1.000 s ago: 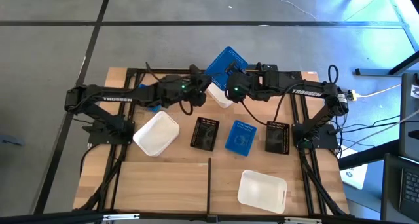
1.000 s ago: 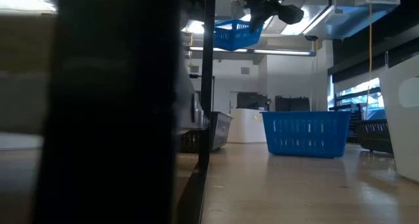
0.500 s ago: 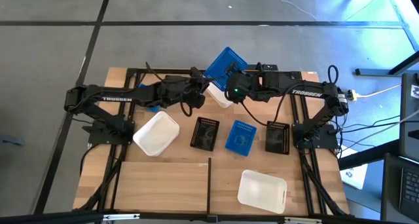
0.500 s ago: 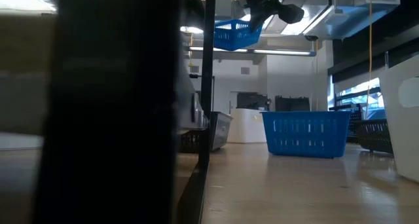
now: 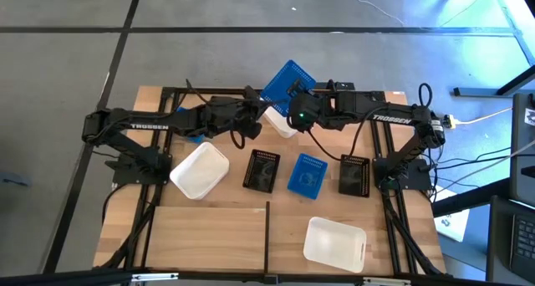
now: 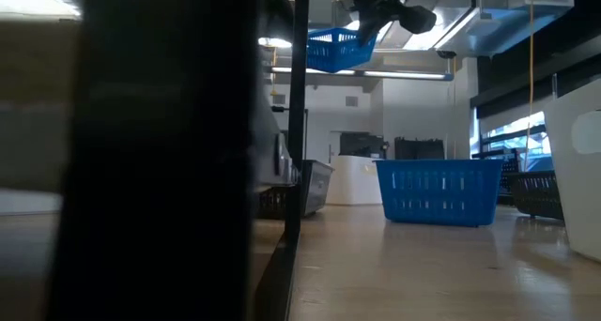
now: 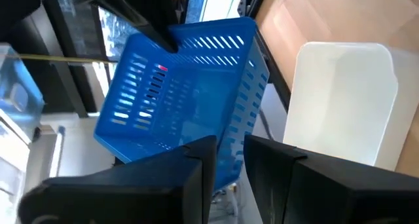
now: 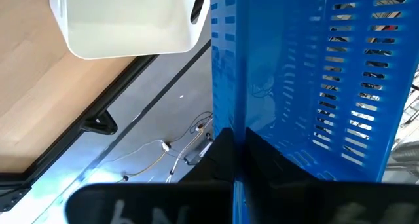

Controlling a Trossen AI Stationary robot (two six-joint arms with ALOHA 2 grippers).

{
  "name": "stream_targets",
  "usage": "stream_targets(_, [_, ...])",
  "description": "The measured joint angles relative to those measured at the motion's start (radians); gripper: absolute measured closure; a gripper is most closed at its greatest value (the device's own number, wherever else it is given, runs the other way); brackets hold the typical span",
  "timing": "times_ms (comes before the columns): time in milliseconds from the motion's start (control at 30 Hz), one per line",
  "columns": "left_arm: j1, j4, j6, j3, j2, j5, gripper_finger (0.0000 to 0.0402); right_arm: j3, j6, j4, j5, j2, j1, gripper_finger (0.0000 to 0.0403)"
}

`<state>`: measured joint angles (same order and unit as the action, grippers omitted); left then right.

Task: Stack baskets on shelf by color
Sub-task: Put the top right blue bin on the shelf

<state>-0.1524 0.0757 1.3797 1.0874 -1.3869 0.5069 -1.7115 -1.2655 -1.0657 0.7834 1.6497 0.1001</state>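
A small blue slotted basket (image 5: pixel 290 79) is lifted high over the far middle of the shelf (image 5: pixel 209 236), tilted; the low view shows this blue basket (image 6: pixel 336 49) well above the board. My left gripper (image 5: pixel 256 110) reaches it from the left and my right gripper (image 5: pixel 298 110) from the right. Only the right one is shut on a wall of it. Below them a white basket (image 5: pixel 280 125) stands on the board. In the left wrist view my left gripper (image 7: pixel 229 160) is at the blue basket (image 7: pixel 183 93). In the right wrist view my right gripper (image 8: pixel 241 160) is at its wall. My left gripper is part open at the blue basket, not yet closed on it, coming level from the table's left. The basket is lifted clear and tilted. My right gripper pinches a side wall near a corner (image 8: pixel 239 119), one finger on each face, coming from the table's right.
On the board stand a white basket (image 5: pixel 199 171), a black basket (image 5: pixel 262 170), a blue basket (image 5: pixel 307 175), another black basket (image 5: pixel 355 176) and a white basket (image 5: pixel 334 242) near the front. Another blue basket (image 5: pixel 191 123) shows under my left arm. A black post (image 6: pixel 169 152) blocks the low view's left half.
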Motion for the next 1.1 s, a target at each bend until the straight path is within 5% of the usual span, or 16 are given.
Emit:
stream_targets(833, [-0.020, 0.017, 0.034, -0.001, 0.000, -0.002, 0.0330, 0.000, 0.001, 0.000, -0.027, 0.000, 0.000, 0.0400])
stream_targets(1100, [-0.040, -0.017, -0.014, -0.001, 0.000, -0.073, 0.0330, 0.000, -0.001, 0.000, -0.028, 0.000, -0.001, 0.0400])
